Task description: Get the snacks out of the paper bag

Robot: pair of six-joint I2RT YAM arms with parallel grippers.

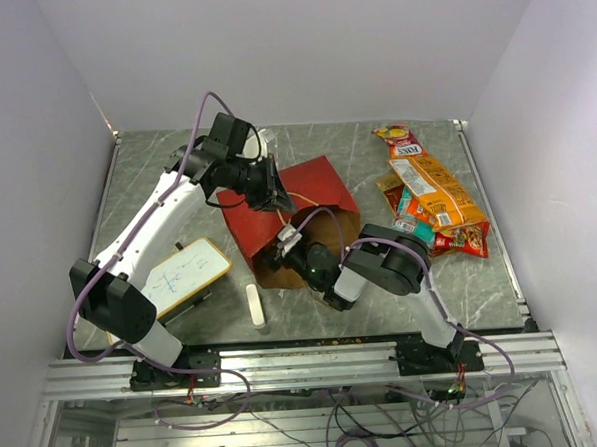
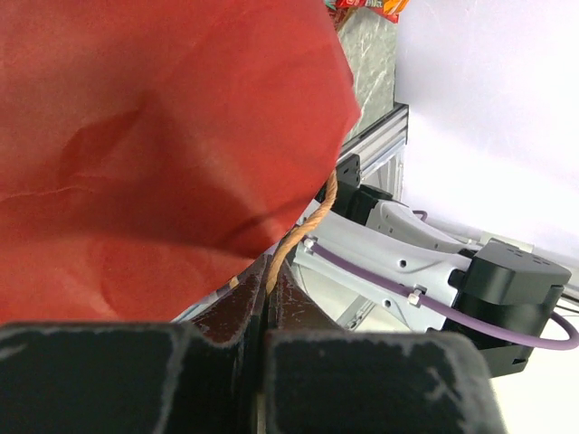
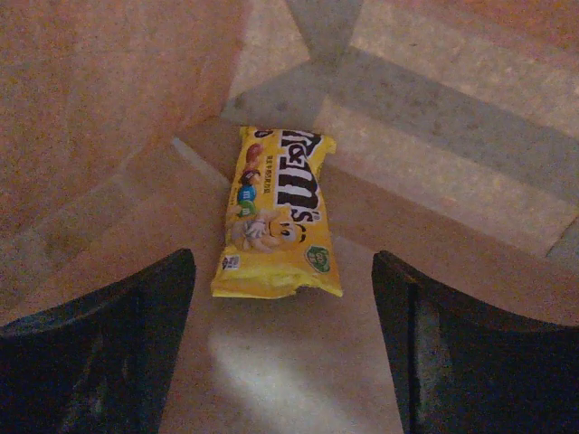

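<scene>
1 paper bag, 1 yellow packet inside, about 5 snacks outside, 1 whiteboard, 1 eraser

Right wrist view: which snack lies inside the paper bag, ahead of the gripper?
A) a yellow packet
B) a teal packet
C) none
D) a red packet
A: a yellow packet lies flat on the brown inside of the paper bag, and no other packet shows there.

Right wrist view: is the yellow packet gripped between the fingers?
No, the yellow packet lies inside the paper bag, ahead of the open right gripper, untouched.
</scene>
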